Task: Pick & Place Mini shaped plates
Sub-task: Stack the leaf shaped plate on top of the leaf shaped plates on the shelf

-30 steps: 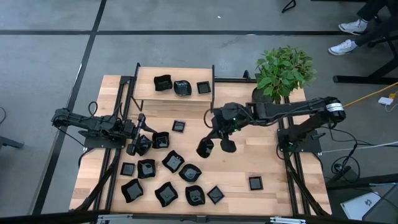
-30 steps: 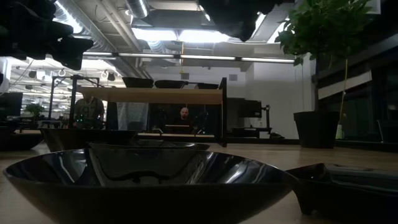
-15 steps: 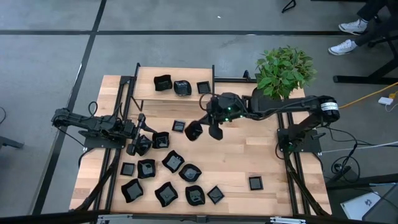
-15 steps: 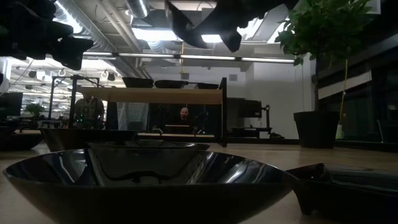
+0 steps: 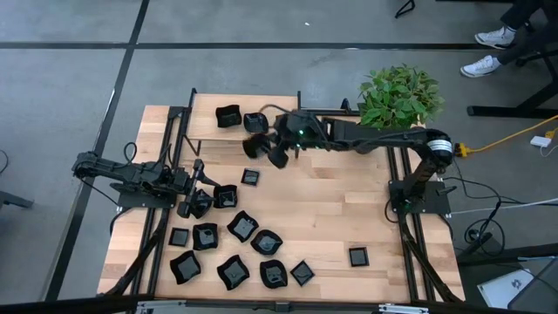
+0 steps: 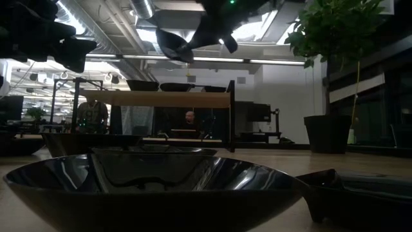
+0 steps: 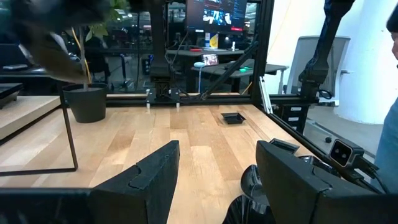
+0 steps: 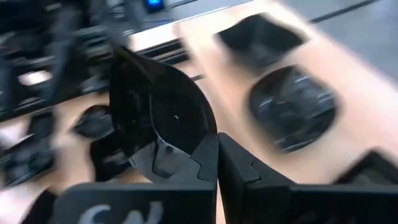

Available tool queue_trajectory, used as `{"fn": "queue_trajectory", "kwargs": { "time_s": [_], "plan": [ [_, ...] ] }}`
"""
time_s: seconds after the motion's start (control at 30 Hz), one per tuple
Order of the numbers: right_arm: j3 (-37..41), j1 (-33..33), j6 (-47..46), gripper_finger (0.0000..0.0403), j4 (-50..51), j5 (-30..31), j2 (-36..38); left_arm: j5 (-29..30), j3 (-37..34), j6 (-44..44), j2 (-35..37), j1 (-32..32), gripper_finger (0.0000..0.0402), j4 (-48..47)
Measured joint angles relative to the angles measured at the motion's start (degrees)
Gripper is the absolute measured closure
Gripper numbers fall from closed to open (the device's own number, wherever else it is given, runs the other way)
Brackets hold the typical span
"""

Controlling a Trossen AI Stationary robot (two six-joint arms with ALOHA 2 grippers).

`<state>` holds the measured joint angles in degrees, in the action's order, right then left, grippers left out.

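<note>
My right gripper (image 5: 272, 150) hangs above the table's far middle, just in front of the raised wooden shelf (image 5: 209, 133), shut on one black mini plate (image 5: 258, 146). In the low view that plate (image 6: 172, 46) shows high in the air. Three mini plates (image 5: 255, 122) lie on the shelf. Several more (image 5: 228, 253) lie on the table near the front left, one alone (image 5: 358, 255) at the front right. My left gripper (image 5: 190, 206) waits open at the table's left, level, beside a plate (image 5: 225, 196). My right gripper pinches the mini plate by its rim (image 8: 186, 152) between its two shut fingers. The fingers slant down toward the shelf. The plate juts out beyond the fingertips, tipped up on edge and lifted clear of table and shelf.
A potted plant (image 5: 397, 100) stands at the far right corner, close behind my right arm. The shelf's thin black frame (image 5: 301, 109) runs along its sides. Bare wood (image 5: 349, 209) lies in the table's middle and right. A person sits behind the table (image 6: 190, 119).
My right gripper has carried the plate from above the table's middle toward the far edge and leftward, up to the shelf's front, rising a little and rolling as it went. It stays shut on the plate, which stays clear of the table.
</note>
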<state>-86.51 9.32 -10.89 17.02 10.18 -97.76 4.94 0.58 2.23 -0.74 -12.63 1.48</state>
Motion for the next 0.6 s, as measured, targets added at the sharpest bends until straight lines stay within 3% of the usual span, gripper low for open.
{"fn": "queue_trajectory", "kwargs": {
  "time_s": [0.27,0.6],
  "plan": [
    [-8.8,4.2,3.7,0.04,1.6,5.8,-4.3,0.0,0.0,0.0,0.0,0.0,0.0194,0.0],
    [-9.7,9.3,-5.2,0.0399,4.6,0.6,-7.2,0.0,0.0,0.0,0.0,0.0,0.0194,0.0]
  ]
}}
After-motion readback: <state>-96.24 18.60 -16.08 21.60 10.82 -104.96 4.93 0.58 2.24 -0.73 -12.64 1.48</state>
